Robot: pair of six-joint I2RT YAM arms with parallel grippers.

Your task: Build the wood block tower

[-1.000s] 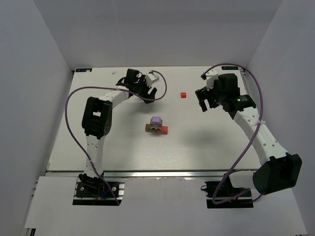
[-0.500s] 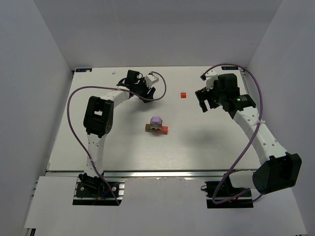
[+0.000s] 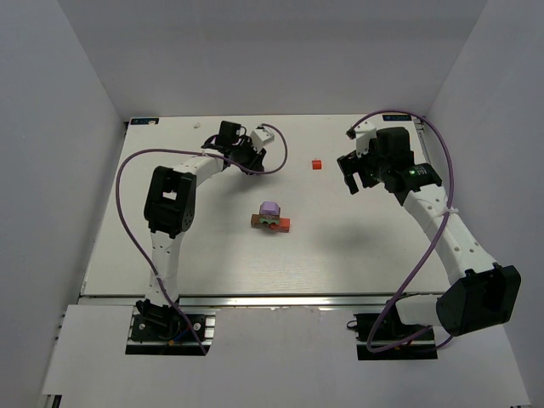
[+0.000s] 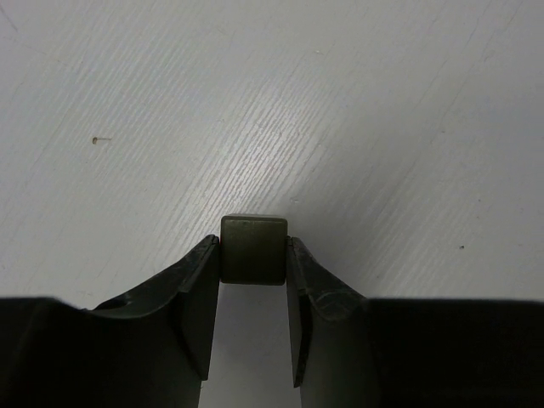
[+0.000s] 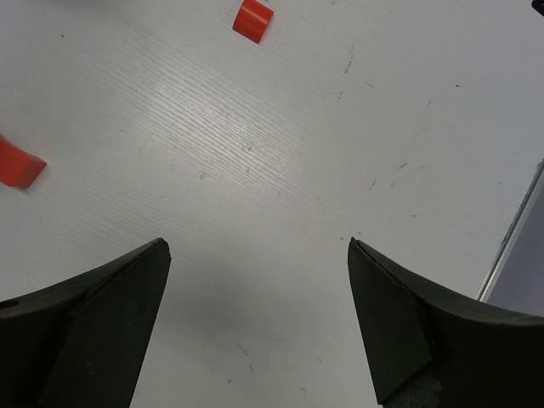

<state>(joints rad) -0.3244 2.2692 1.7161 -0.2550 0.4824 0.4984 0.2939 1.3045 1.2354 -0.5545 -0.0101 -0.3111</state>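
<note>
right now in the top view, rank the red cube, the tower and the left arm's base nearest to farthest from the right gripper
1. red cube, just left of the right gripper
2. tower, middle of the table
3. left arm's base, near edge, far left

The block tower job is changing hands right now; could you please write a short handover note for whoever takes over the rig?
Left gripper: shut on the dark block, over the far side of the table; I cannot tell whether the block is lifted.
Right gripper: open and empty, hovering to the right of the loose red cube.
Tower: mid-table, brown and red bars at the bottom, a lilac piece on top.
Done: that low stack.
Left: carry the dark block over and set it on the stack, then probably fetch the red cube.
</note>
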